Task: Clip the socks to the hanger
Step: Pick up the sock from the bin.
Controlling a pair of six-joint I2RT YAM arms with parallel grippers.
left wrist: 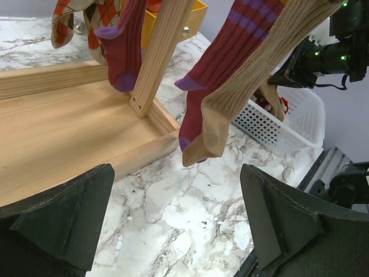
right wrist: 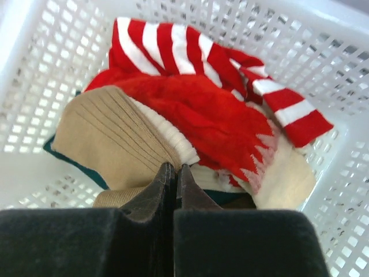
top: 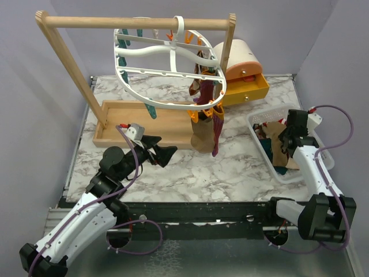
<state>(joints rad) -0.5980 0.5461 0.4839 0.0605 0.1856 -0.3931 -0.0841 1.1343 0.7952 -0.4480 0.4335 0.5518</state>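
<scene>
Right wrist view: right gripper [right wrist: 174, 168], jaws together, tips against a tan sock [right wrist: 109, 144] in the basket [right wrist: 346, 75].
We see the left gripper [top: 164, 149] spread wide; other socks [top: 203, 135] hang from the hanger [top: 135, 53].

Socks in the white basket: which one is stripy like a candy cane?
The red-and-white striped sock, lying at the back of the pile in the basket. Only it has bands of colour; the tan sock in front is plain and ribbed.

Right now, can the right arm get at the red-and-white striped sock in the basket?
Probably yes: the right gripper sits shut inside the basket, and the striped sock lies exposed on the pile just beyond it. It must open first.
</scene>
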